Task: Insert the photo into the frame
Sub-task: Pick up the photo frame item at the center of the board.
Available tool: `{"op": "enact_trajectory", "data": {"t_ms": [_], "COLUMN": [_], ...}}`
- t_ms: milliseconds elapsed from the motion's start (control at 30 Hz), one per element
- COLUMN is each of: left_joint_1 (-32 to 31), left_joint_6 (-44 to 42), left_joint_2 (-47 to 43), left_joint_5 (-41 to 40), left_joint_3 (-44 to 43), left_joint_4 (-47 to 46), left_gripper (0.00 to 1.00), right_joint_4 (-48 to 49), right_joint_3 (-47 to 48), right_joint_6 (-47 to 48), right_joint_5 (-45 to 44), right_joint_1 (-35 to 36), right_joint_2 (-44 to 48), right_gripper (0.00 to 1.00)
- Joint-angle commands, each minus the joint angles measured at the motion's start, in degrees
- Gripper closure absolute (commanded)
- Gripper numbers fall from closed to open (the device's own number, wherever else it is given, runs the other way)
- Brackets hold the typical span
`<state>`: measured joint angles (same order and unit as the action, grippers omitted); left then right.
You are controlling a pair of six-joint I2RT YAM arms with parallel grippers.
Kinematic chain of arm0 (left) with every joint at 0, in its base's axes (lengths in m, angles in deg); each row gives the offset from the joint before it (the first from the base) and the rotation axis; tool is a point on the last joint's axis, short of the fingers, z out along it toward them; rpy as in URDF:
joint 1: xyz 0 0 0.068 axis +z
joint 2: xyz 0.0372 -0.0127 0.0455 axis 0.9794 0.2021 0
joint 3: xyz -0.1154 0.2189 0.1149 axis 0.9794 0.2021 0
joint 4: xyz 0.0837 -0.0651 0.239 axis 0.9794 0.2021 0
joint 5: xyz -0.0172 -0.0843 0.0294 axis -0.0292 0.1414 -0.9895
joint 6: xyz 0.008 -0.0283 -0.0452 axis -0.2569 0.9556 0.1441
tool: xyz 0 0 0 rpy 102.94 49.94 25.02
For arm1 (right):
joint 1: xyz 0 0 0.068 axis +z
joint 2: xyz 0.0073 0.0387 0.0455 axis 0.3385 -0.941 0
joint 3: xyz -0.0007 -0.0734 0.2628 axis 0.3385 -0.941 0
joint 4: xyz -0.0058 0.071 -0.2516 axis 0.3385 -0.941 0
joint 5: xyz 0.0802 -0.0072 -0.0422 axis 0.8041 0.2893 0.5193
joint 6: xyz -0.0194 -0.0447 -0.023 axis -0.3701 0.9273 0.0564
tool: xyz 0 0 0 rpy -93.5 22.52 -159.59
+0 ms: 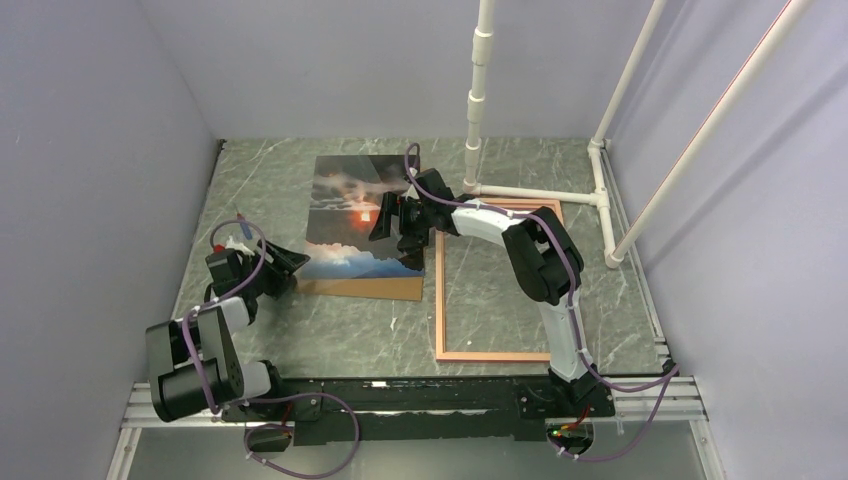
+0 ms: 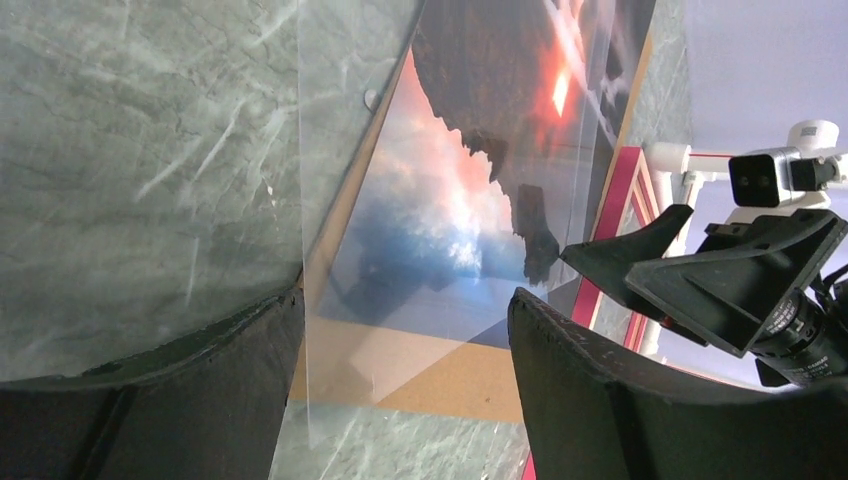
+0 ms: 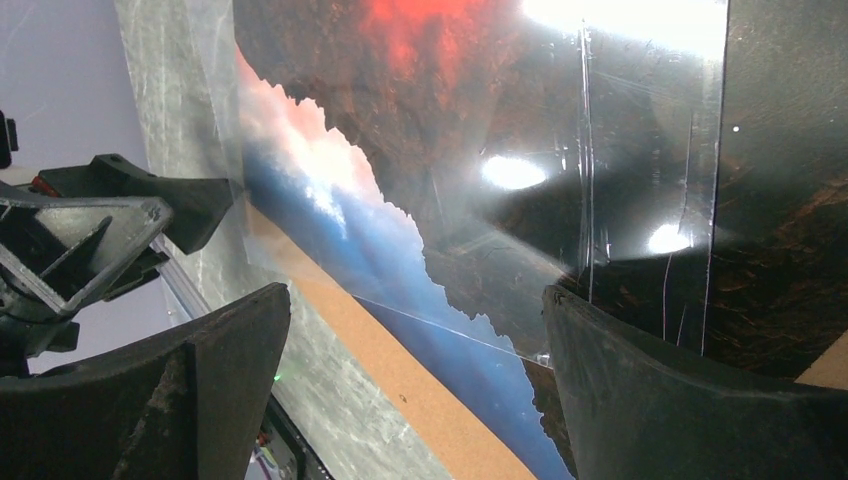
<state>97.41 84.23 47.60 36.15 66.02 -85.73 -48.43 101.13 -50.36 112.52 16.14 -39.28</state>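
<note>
The photo lies face up at the table's middle left, on the brown backing board, which sticks out at its near edge. A clear sheet lies over the photo and shows glare in the right wrist view. The pink frame lies empty on the table to the right. My right gripper is open and hovers over the photo's right edge. My left gripper is open, low at the photo's near left corner. Nothing is between its jaws.
A white pipe stand rises at the back, with pipes lying along the frame's far side. Grey walls close in on the left, back and right. A black rail runs along the near edge.
</note>
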Motion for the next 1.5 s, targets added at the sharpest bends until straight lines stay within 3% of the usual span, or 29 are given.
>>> {"op": "enact_trajectory", "data": {"t_ms": [0, 300, 533, 967, 1200, 1467], "left_joint_1": [-0.05, -0.16, -0.14, -0.13, -0.19, -0.18], "left_joint_6": [-2.50, -3.03, -0.99, 1.74, 2.39, 2.23], "left_joint_2": [2.06, 9.54, 15.27, 11.00, 13.98, 16.01], "left_joint_5": [-2.30, -2.71, 0.12, 12.12, 13.41, 12.30], "left_joint_3": [-3.14, -6.77, -6.22, -2.47, -1.31, -1.65], "left_joint_4": [0.11, -0.84, -7.23, -23.66, -27.64, -26.43], "left_gripper": [0.22, 0.19, 0.19, 0.32, 0.45, 0.81], "right_joint_4": [-3.89, -3.89, -4.14, -4.25, -3.65, -4.15], "right_joint_3": [-2.34, -2.64, -2.44, -2.32, -2.64, -2.67], "right_joint_6": [0.36, 0.54, 0.80, 1.02, 0.63, 0.98], "right_joint_5": [-0.32, 0.10, 0.26, 0.87, 1.56, 1.74], "right_joint_1": [0.47, 0.47, 0.45, 0.46, 0.42, 0.47], "right_joint_2": [-2.55, -2.58, -2.63, -1.99, -1.67, 0.04], "right_gripper": [0.00, 0.00, 0.00, 0.00, 0.00, 0.00]}}
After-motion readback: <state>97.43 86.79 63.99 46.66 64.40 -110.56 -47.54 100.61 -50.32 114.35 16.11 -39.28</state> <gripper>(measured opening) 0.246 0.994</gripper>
